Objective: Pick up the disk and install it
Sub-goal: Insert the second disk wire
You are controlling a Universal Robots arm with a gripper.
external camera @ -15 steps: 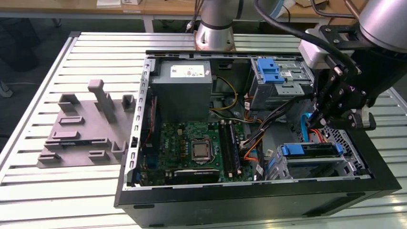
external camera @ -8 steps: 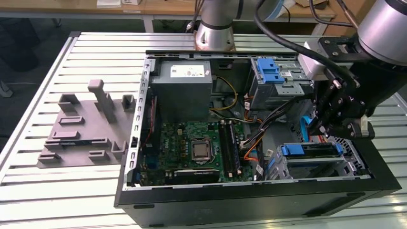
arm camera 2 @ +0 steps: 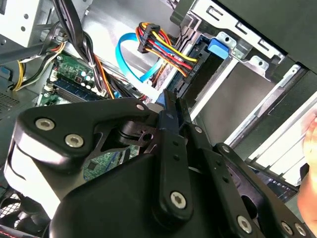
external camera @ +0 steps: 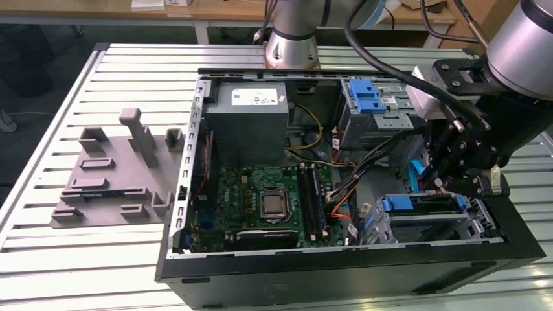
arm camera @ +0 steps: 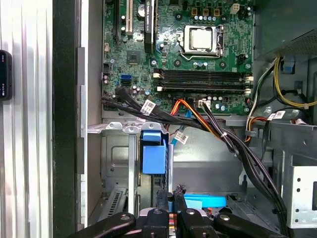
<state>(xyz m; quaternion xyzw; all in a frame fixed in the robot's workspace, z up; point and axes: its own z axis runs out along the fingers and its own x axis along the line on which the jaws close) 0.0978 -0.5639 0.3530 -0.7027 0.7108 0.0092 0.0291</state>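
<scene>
While clenched on the disk's [arm camera: 205, 202] blue edge, fingers [arm camera: 171, 197] low inside the case [external camera: 346, 275], cables [arm camera: 233, 144] close.

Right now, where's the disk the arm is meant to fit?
In the exterior view the disk sits low on the right inside the open computer case, in the drive cage right under the gripper.

Green motherboard [external camera: 263, 204] showing lower centre of the exterior view, silver CPU [external camera: 274, 203] sitting in it. Grey power supply [external camera: 248, 123] wearing a white sticker. Blue latches [external camera: 366, 97] standing out on grey drive bays [external camera: 380, 120]. Black gripper [external camera: 467, 175] at right. Black case [external camera: 346, 275] sitting on a white slatted table [external camera: 69, 259]. Grey fixture [external camera: 116, 175] at left. Yellow, red, orange wires [arm camera 2: 166, 49] and light blue cable [arm camera 2: 130, 57] showing upper centre of the second wrist view.
</scene>
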